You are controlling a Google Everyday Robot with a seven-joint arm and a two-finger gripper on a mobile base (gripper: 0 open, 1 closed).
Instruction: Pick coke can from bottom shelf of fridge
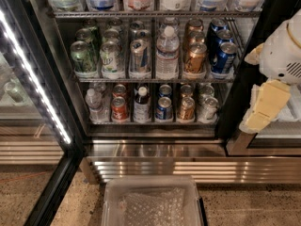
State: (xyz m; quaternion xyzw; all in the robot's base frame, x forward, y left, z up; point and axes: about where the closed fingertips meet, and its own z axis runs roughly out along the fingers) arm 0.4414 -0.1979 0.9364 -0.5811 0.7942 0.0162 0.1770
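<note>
The fridge [42, 102] stands open with its glass door swung to the left. On the bottom shelf [150, 123] a red coke can [119, 108] stands second from the left, with another red can behind it. My gripper [263, 109] hangs at the right edge of the view, outside the fridge in front of its right frame, well to the right of the coke can. It holds nothing that I can see.
On the bottom shelf stand a small water bottle [94, 105], a dark bottle [141, 105], a blue can [164, 108], a copper-brown can [186, 108] and a silver can [207, 108]. The middle rack [155, 79] holds larger cans and a water bottle. A clear bin [153, 204] sits on the floor below.
</note>
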